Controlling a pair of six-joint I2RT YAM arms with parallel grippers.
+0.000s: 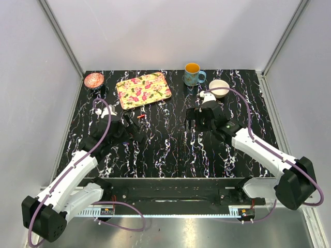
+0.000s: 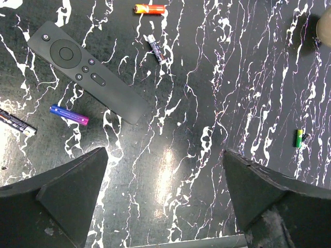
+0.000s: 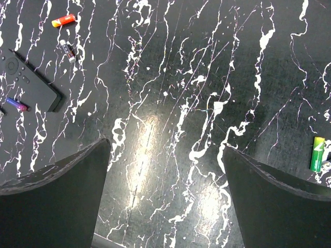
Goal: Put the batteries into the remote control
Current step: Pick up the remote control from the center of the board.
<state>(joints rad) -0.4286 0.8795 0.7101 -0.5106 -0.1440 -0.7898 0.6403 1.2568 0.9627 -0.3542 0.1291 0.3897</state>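
- The left gripper has its fingers spread wide with nothing between them; the bare marbled table lies open ahead of it
- The right gripper is likewise spread and empty; a green battery lies ahead of one finger
- The remote control lies flat, buttons up, ahead-left of the left gripper; it is slim and black; a red battery lies farther ahead; a blue-pink battery lies just beside the remote control
- Pale walls enclose the table

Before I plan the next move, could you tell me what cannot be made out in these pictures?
Left wrist: a striped battery is cut off by the left edge; a pale object is blurred and cut by the right edge.
Right wrist: the remote control runs off the left edge.
All views: its underside is hidden, as it lies buttons up.
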